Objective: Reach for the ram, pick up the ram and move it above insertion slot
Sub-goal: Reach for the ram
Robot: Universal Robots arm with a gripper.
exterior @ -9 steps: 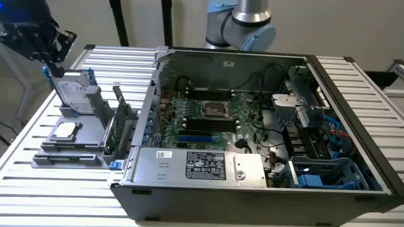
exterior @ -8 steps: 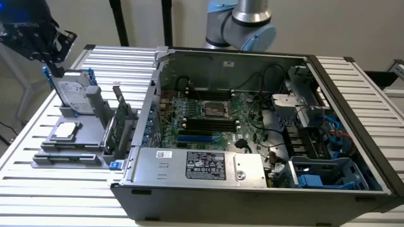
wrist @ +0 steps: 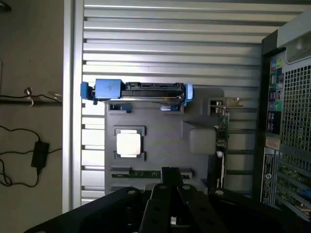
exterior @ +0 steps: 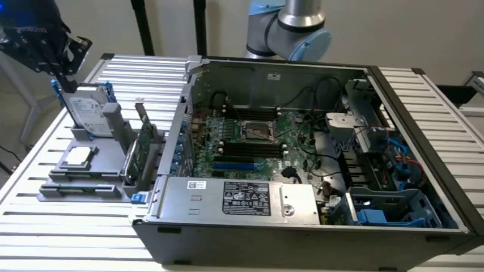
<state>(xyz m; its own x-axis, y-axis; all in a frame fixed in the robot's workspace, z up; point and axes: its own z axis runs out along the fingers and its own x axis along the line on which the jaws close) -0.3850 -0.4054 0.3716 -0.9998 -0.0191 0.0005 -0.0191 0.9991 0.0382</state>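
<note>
The ram (exterior: 79,190) is a thin green stick lying flat in the front groove of a grey fixture (exterior: 94,170), at the exterior view's left. In the wrist view the ram (wrist: 138,173) runs across the fixture's edge, partly covered by my fingertips. My gripper (exterior: 68,85) hangs high over the fixture's near part, in front of an upright hard drive (exterior: 89,116), nearly above the ram. The gripper (wrist: 170,171) looks shut with nothing held. The dark memory slots (exterior: 253,148) lie on the motherboard inside the open computer case (exterior: 302,215).
An upright green card with a metal bracket (exterior: 142,150) stands on the fixture next to the case wall. A square processor (exterior: 79,157) sits in the fixture's middle. The slatted metal table (exterior: 60,232) surrounds everything. Cables and a drive cage (exterior: 386,207) crowd the case's right side.
</note>
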